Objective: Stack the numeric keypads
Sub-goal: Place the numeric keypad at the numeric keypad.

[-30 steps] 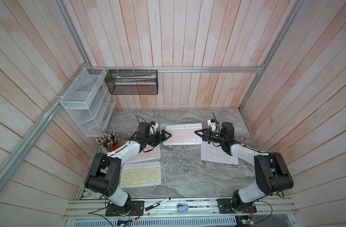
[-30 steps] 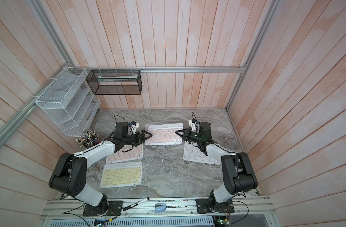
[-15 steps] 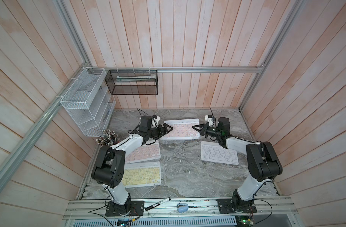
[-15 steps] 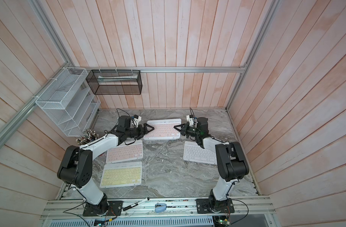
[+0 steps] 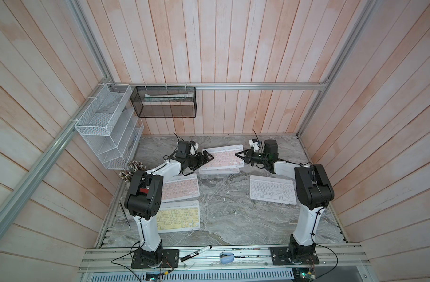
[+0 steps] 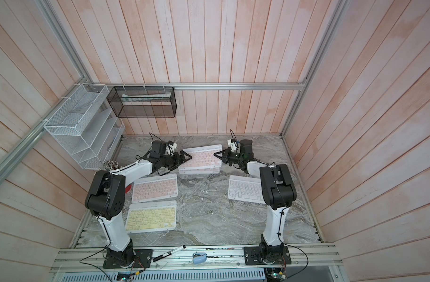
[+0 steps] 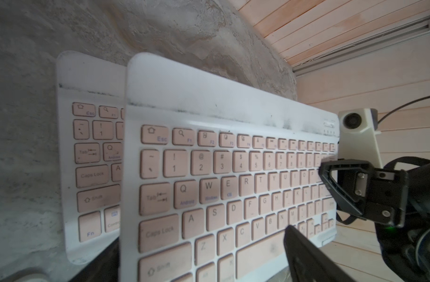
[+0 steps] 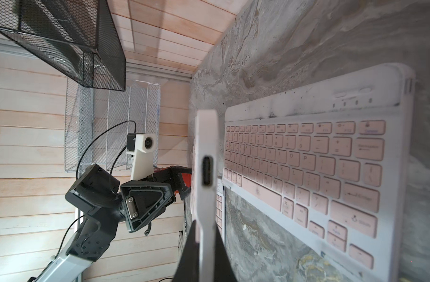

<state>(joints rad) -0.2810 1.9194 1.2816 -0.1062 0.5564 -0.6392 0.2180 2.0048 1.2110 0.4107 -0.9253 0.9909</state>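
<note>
The top pink keypad [image 5: 221,157] hangs low at the far middle of the table [image 5: 228,212], just over a second pink keypad [image 7: 91,156] that lies flat there and shows past its near edge. The right pincer [image 5: 241,156] is clamped on its right edge. The left pincer [image 5: 207,158] has its jaws wide apart around the left end, and I cannot tell whether it bears any weight. To land it well, I would square the corners first, lower both ends level, and let go only once the frames touch, since such slim frames probably slide.
</note>
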